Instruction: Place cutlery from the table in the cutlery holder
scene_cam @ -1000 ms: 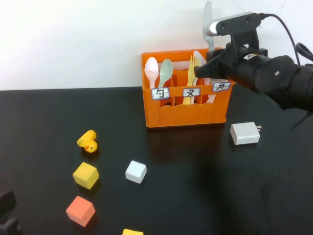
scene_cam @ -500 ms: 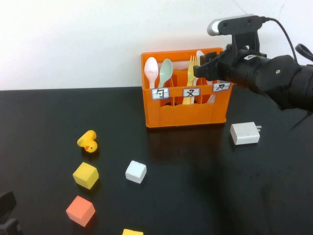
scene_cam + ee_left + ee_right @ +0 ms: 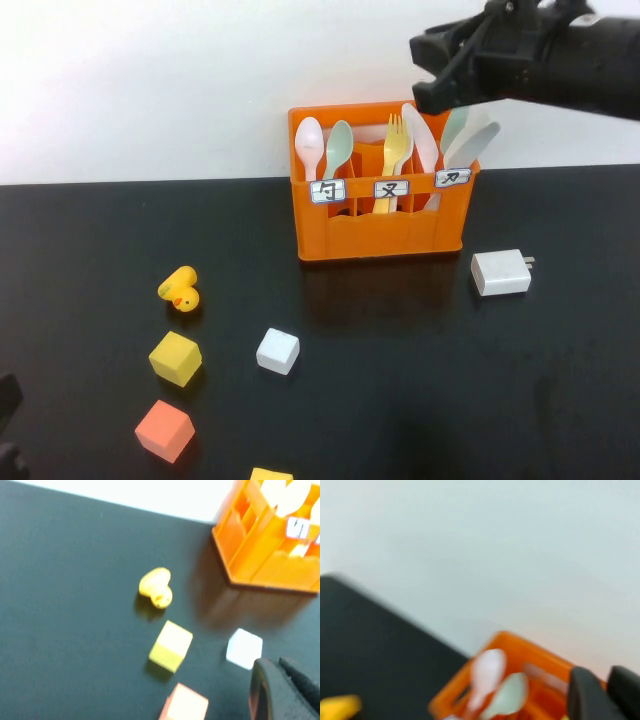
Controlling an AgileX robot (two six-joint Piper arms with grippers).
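right gripper [image 3: 432, 75] up above the far right of the cutlery holder [image 3: 380, 215], holding nothing, can't tell its jaw gap — all visible cutlery stands upright in the holder: pink spoon [image 3: 310, 140], yellow fork [image 3: 392, 150], knives [image 3: 455, 140] at the right end. no cutlery seen on the table [image 3: 420, 380], only cubes, duck, charger. left gripper [image 3: 280, 690] closed, parked near left — right arm is the nearer to the holder
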